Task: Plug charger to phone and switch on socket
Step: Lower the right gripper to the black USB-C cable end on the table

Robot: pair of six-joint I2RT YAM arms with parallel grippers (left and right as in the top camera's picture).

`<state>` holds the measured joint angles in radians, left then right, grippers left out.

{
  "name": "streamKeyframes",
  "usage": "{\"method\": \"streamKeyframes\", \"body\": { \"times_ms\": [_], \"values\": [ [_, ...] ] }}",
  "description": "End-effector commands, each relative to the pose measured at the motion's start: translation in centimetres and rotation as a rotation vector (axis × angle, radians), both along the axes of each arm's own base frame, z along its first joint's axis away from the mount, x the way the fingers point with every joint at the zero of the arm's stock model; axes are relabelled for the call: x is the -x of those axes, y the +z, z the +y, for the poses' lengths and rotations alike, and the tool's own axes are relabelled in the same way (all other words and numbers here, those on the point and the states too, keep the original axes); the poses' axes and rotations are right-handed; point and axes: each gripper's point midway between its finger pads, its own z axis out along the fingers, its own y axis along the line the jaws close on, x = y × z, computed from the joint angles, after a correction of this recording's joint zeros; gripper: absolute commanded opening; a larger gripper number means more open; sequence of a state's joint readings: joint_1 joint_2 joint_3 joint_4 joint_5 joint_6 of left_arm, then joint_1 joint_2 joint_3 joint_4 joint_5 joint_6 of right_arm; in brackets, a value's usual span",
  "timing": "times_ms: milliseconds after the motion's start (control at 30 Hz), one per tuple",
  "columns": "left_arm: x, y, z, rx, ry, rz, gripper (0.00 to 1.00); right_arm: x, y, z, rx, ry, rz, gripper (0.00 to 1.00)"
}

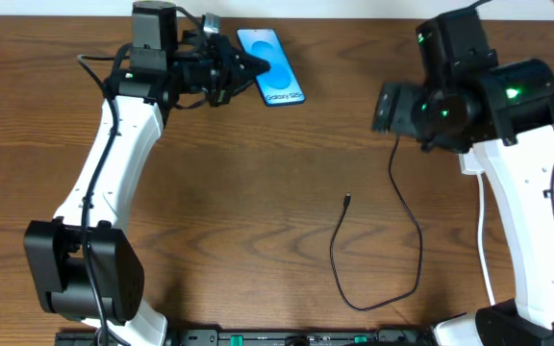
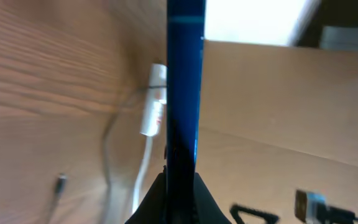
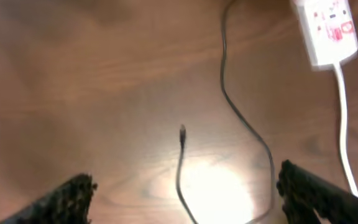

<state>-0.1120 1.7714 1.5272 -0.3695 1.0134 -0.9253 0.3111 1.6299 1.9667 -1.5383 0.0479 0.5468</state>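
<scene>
The phone (image 1: 275, 69) with its blue screen is held up above the table's far part. My left gripper (image 1: 246, 65) is shut on its left edge. In the left wrist view the phone (image 2: 184, 74) shows edge-on as a blue strip between the fingers (image 2: 180, 177). The charger cable (image 1: 407, 259) loops on the table, its small plug (image 1: 347, 201) free at the middle. My right gripper (image 1: 390, 106) is open and empty, well above the cable plug (image 3: 182, 130). The socket (image 3: 328, 28) lies at the right wrist view's upper right and also shows in the left wrist view (image 2: 154, 109).
The socket's white cord (image 1: 485, 226) runs beside my right arm toward the front edge. A cardboard wall (image 2: 278, 93) stands behind the table in the left wrist view. A black rail (image 1: 258, 338) lines the front edge.
</scene>
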Motion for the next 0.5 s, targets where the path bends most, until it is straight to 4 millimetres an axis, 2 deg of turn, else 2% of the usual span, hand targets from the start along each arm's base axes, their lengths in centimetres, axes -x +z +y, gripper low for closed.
{"method": "streamKeyframes", "body": {
  "times_ms": [0, 33, 67, 100, 200, 300, 467],
  "values": [
    [-0.7, -1.0, 2.7, -0.162, 0.085, -0.058, 0.07, 0.7, -3.4, 1.0, 0.026, 0.095, 0.105, 0.93],
    [-0.6, -1.9, 3.2, -0.205, 0.103, -0.039, 0.07, 0.9, -4.8, 1.4, 0.034, 0.108, 0.132, 0.92],
    [-0.5, -2.4, 3.5, -0.230, 0.109, -0.031, 0.07, 1.0, -5.4, 1.6, 0.038, 0.114, 0.143, 0.92],
    [-0.2, -3.2, 4.0, -0.278, 0.106, -0.031, 0.07, 1.4, -7.7, 2.2, 0.048, 0.127, 0.178, 0.92],
    [-0.1, -3.4, 4.1, -0.312, 0.080, -0.068, 0.07, 2.3, -12.1, 2.2, 0.066, 0.122, 0.246, 0.94],
    [-0.1, -3.4, 4.1, -0.325, 0.064, -0.095, 0.07, 2.7, -15.3, 2.5, 0.044, 0.127, 0.275, 0.94],
    [0.0, -3.4, 4.0, -0.335, 0.037, -0.123, 0.07, 3.7, -19.5, 3.4, -0.026, 0.094, 0.307, 0.91]
  ]
}}
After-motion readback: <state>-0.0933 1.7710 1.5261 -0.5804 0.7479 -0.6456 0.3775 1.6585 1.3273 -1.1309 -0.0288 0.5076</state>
